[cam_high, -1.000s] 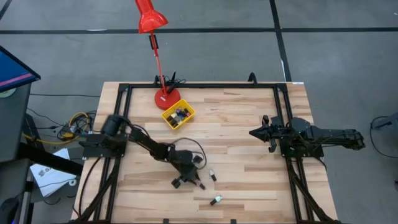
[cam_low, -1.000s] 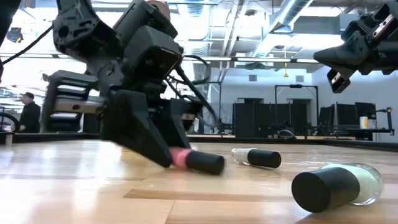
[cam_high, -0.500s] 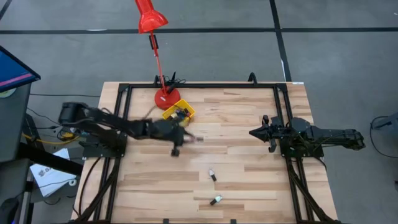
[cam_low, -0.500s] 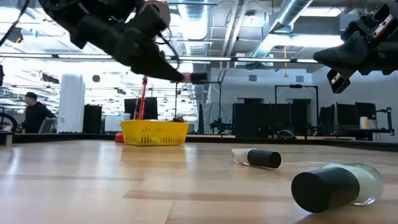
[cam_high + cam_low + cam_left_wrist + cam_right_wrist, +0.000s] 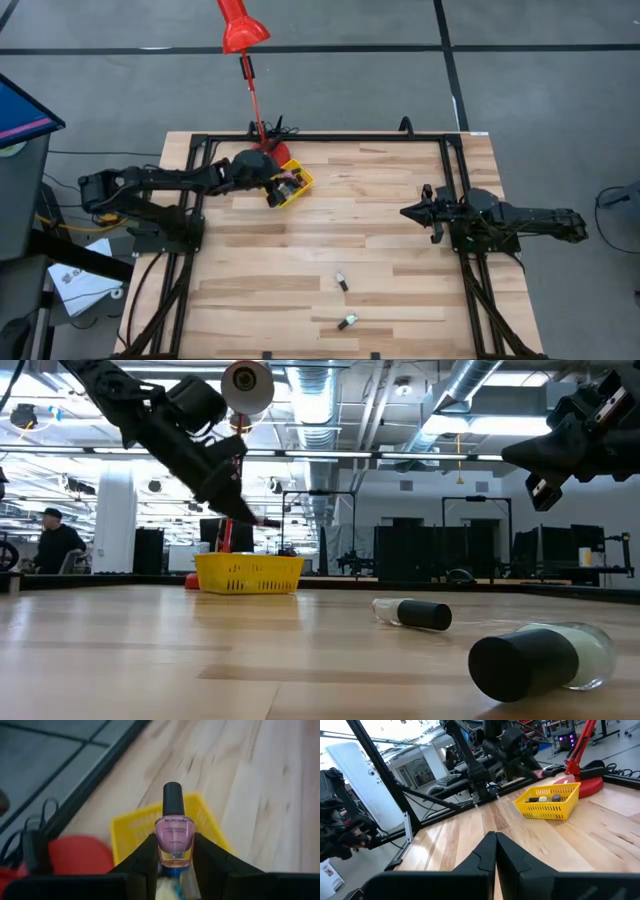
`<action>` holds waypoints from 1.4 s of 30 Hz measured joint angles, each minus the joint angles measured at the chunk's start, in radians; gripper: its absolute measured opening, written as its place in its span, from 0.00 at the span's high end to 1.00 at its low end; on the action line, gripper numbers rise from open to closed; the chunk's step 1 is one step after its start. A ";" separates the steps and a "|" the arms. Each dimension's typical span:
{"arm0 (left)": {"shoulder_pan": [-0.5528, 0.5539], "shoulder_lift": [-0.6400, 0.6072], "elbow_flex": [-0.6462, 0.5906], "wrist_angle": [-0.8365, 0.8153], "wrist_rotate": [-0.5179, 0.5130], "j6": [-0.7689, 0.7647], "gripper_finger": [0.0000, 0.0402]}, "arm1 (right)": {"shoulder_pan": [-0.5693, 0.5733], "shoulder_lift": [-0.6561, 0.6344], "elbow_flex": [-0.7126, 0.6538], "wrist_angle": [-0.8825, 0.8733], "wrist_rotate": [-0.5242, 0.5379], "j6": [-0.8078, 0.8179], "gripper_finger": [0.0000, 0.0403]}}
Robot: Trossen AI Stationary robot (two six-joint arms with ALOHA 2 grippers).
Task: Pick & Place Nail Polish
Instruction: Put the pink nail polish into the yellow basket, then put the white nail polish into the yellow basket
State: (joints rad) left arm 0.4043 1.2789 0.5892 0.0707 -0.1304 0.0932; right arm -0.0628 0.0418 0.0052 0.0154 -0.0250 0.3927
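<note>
My left gripper point(image 5: 277, 187) is shut on a pink nail polish bottle point(image 5: 174, 832) with a black cap. It holds the bottle just above the yellow tray point(image 5: 299, 190) at the table's far side, and the gripper also shows in the low view point(image 5: 252, 518). The tray point(image 5: 547, 805) holds several small bottles. Two more bottles lie on their sides on the near part of the table, a clear one point(image 5: 342, 282) and a pale green one point(image 5: 347, 321). My right gripper point(image 5: 408, 212) is shut and empty, hovering at the table's right. My left gripper pinches the lower part of the pink bottle's glass body point(image 5: 174, 856) between its two fingers point(image 5: 149, 851). The black cap point(image 5: 173, 797) sticks out ahead of the fingertips. The fingers slant down from the table's left. The bottle is lifted clear, over the yellow tray.
A red desk lamp stands with its base point(image 5: 268, 157) right behind the tray, at the far edge. A black frame point(image 5: 330, 138) runs round the table's edges. The wooden table top point(image 5: 380, 250) between the two arms holds only the two lying bottles.
My left gripper held the pink bottle down on the near middle of the table. It has lifted the bottle clear and carried it toward the far edge, to just above the yellow tray. It has stayed shut on the bottle.
</note>
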 joint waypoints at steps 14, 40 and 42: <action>0.009 0.073 0.002 -0.069 -0.020 -0.001 0.79 | -0.001 0.001 0.000 0.000 0.000 0.000 1.00; 0.006 0.149 0.002 -0.045 -0.061 -0.079 0.52 | -0.002 0.000 0.000 0.000 0.000 0.000 1.00; 0.006 0.137 0.002 -0.045 -0.054 -0.081 0.46 | 0.000 0.000 0.000 0.008 0.000 0.019 1.00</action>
State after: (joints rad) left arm 0.4099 1.4157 0.5911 0.0257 -0.1848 0.0125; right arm -0.0632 0.0422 0.0052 0.0234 -0.0251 0.4120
